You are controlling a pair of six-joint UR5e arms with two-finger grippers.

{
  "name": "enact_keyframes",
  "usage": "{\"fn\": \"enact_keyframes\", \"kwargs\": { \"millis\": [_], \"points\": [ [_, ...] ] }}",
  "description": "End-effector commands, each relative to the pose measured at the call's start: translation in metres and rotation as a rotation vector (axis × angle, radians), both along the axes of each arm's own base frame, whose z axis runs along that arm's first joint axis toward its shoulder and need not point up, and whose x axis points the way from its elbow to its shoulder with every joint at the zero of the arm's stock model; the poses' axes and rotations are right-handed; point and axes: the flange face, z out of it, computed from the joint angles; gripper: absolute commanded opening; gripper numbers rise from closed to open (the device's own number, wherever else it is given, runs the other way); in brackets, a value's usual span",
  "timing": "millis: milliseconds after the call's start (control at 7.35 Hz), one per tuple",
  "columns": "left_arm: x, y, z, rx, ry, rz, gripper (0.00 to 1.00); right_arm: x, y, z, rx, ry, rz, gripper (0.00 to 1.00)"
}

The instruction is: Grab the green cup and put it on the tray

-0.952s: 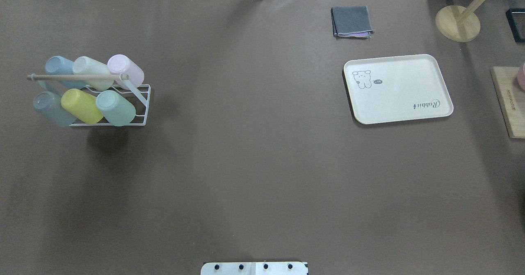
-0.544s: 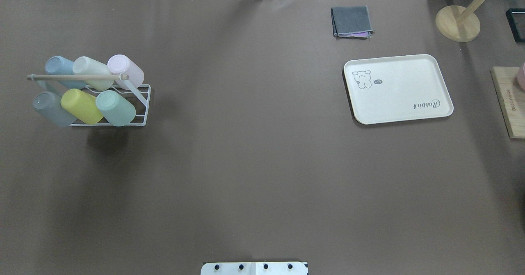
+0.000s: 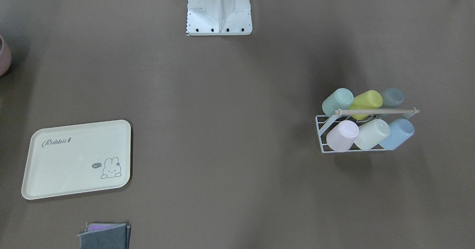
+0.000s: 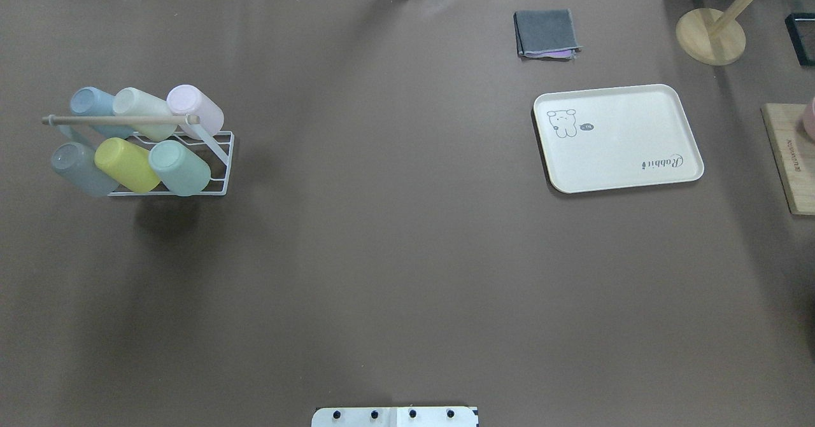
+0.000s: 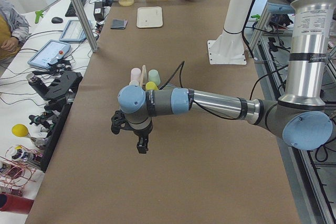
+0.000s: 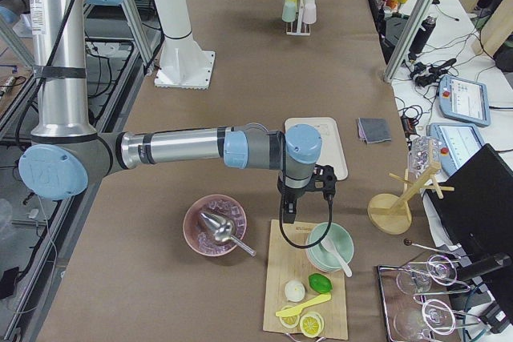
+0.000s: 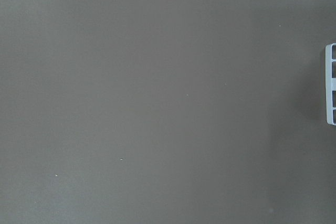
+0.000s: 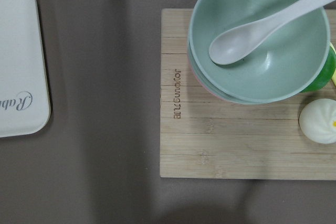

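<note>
Brown paper covers the tabletop (image 4: 395, 255); near its left edge stands a white wire rack (image 4: 220, 160) with a wooden rod (image 4: 121, 119) across its top, and six cups lean tilted on it in two rows. The green cup (image 4: 179, 167) sits in the row nearer the robot, at the rack's end towards the tabletop's middle, touching the yellow-green cup (image 4: 126, 164) beside it; a grey cup (image 4: 79, 168) ends that row; behind them lean a pink cup (image 4: 194, 109), a cream cup (image 4: 143, 112) and a blue cup (image 4: 92, 104).

The tray (image 4: 627, 160) lies flat towards the right edge, well apart from the rack, its bunny drawing and "Rabbit" lettering uncovered; a folded grey cloth (image 4: 547, 31) lies by the far edge beyond it, and a round wooden stand (image 4: 710, 35) occupies the far right corner.

The left gripper (image 5: 128, 137) hangs over bare tabletop near the rack, on the side towards the left edge; it shows only in the left side view, so I cannot tell whether its fingers are spread or closed. The right gripper (image 6: 307, 198) hangs by the right edge, above the wooden board (image 8: 220, 145) just beside the tray; its state likewise cannot be told. On the board rests a green bowl (image 8: 278, 72) with a white spoon (image 8: 247, 40) in it.
</note>
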Motion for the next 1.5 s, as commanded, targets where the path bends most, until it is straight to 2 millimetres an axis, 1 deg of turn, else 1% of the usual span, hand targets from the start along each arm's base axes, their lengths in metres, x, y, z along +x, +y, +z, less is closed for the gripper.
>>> {"fn": "enact_keyframes", "kwargs": {
  "millis": [0, 272, 408, 544, 680, 816, 952, 1088, 1224, 1360],
  "points": [
    [0.0, 0.0, -0.002, 0.003, 0.0, -0.001, 0.99, 0.0, 0.0, -0.004, 0.008, 0.002, -0.001, 1.0],
    [0.0, 0.001, -0.001, -0.001, -0.002, -0.001, 0.99, 0.001, 0.002, -0.002, 0.006, 0.001, -0.002, 1.0],
    [0.0, 0.001, -0.001, -0.001, -0.002, -0.001, 0.99, 0.002, 0.007, 0.001, -0.001, -0.001, 0.0, 1.0],
    [0.0, 0.001, -0.001, 0.0, -0.002, -0.001, 0.99, 0.006, 0.026, 0.0, -0.002, -0.001, 0.008, 1.0],
    [0.0, 0.001, -0.002, 0.002, 0.0, -0.001, 0.99, 0.006, 0.036, 0.0, -0.004, -0.001, 0.008, 1.0],
    [0.0, 0.001, -0.001, -0.002, -0.002, -0.003, 0.99, 0.006, 0.037, 0.0, -0.005, -0.002, 0.009, 1.0],
    [0.001, 0.002, 0.002, -0.011, 0.0, -0.003, 0.99, 0.004, 0.03, -0.005, 0.005, 0.001, 0.005, 1.0],
    [0.002, -0.003, -0.007, 0.008, 0.0, -0.001, 0.99, 0.003, 0.032, -0.004, 0.003, -0.001, 0.003, 1.0],
    [0.018, -0.008, -0.008, 0.012, -0.001, 0.033, 0.99, 0.005, 0.037, -0.008, 0.01, 0.001, 0.006, 1.0],
    [0.036, -0.009, -0.005, 0.003, -0.002, 0.07, 0.99, 0.006, 0.05, 0.004, -0.016, 0.001, 0.01, 1.0]
  ]
}}
